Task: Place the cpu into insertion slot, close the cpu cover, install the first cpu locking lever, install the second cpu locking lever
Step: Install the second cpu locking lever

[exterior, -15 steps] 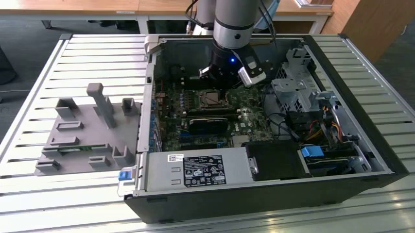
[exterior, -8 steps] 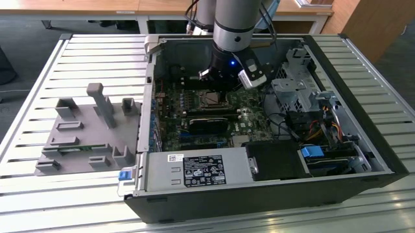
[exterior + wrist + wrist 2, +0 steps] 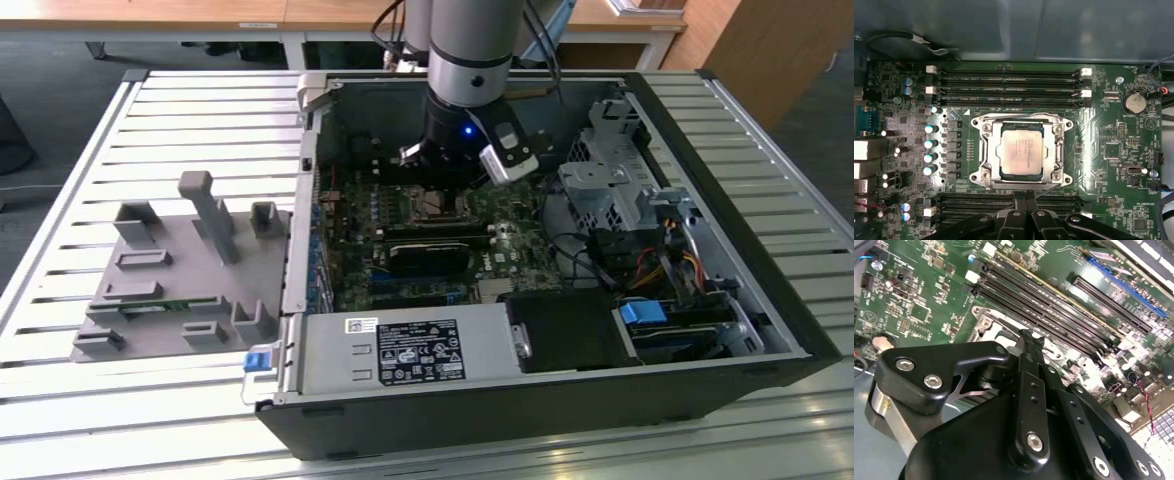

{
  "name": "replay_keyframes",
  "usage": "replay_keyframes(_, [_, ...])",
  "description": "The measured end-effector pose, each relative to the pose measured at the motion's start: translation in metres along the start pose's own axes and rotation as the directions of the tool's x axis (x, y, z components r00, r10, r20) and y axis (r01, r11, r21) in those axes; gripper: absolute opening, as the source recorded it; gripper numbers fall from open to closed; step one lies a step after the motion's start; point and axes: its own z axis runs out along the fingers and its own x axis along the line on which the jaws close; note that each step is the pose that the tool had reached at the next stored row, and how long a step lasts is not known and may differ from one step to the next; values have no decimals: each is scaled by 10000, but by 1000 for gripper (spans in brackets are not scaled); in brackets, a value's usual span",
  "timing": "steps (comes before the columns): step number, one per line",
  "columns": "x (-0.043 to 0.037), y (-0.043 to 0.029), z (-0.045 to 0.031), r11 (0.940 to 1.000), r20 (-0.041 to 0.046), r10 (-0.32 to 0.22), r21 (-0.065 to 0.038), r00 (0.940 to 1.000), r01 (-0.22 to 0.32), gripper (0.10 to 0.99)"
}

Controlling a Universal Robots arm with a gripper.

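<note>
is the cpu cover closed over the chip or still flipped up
Closed. In the first wrist view the cpu cover lies flat on the socket, framing the cpu, whose silver top shows through its window.

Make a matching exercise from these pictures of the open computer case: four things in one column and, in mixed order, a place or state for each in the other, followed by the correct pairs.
Things:
1. cpu
2. cpu cover
3. gripper
4. grey plastic fixture

Places or states:
A. outside the case, on the slatted table, at the exterior view's left
B. silver top showing through a metal frame's window
C. lying flat around the chip on the socket
D. poised over the green board, close to the socket's edge

Pairs: 1-B, 2-C, 3-D, 4-A
</note>
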Motion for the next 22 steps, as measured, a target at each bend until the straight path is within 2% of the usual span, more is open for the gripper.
replay_keyframes(10, [23,-2,46,10000,-1,-1,-1,10000,1,106])
replay_keyframes(12, [23,-6,50,10000,-4,-1,-59,10000,1,106])
replay_keyframes(17, [32,-36,50,9995,-3,-2,-323,10000,2,106])
replay_keyframes(22, [62,-74,49,9993,-2,-1,-361,10000,1,106])
